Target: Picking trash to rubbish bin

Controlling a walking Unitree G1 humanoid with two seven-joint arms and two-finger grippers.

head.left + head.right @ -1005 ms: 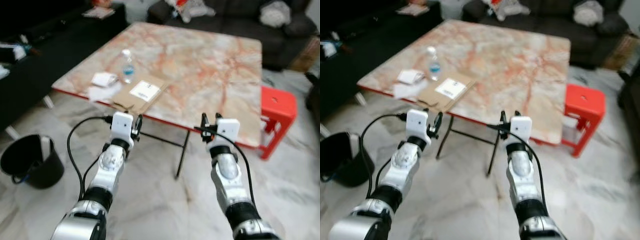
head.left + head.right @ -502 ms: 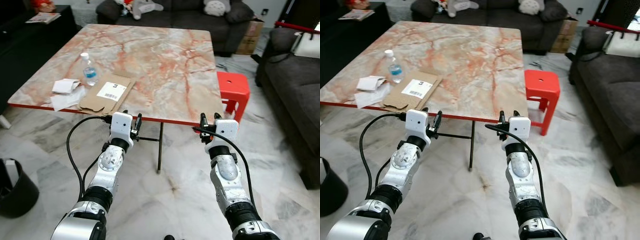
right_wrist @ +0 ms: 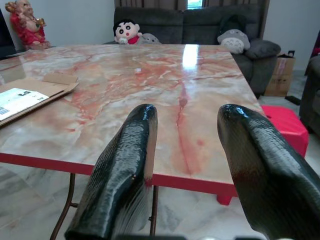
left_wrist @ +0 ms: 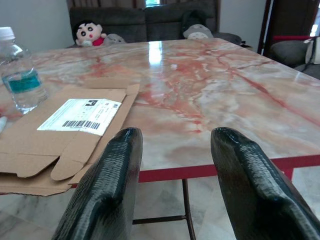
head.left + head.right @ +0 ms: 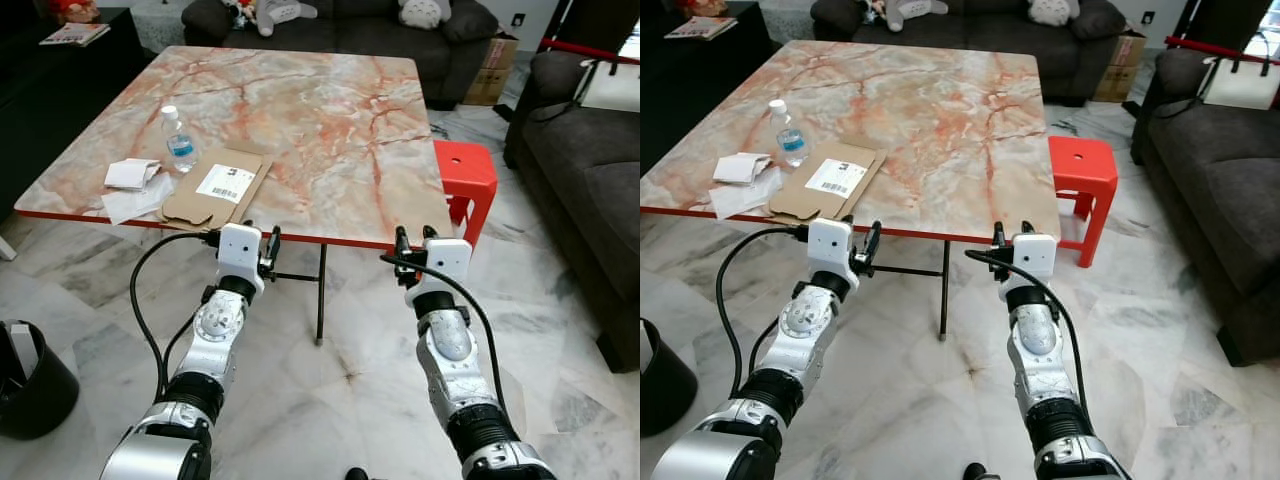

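Brown flattened cardboard point(image 5: 213, 185) lies on the surface point(image 5: 330, 120) just ahead of the left gripper point(image 5: 262, 247), nearer than the right gripper point(image 5: 410, 243); both fingers apart, empty.

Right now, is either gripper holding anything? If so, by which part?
Nothing is held. The left gripper and right gripper are both open with bare gaps, short of the near edge of the table. The cardboard and bottle lie untouched.

Bright, even daylight, all pretty sharp. Strong white glare streak on the glossy table point(image 4: 155, 52) from a window point(image 3: 195, 4) behind the couch point(image 3: 165, 22). Soft shadows under the table on the shiny floor point(image 5: 90, 280). Close-up black fingers point(image 3: 122, 175) slightly soft, far corners dim.
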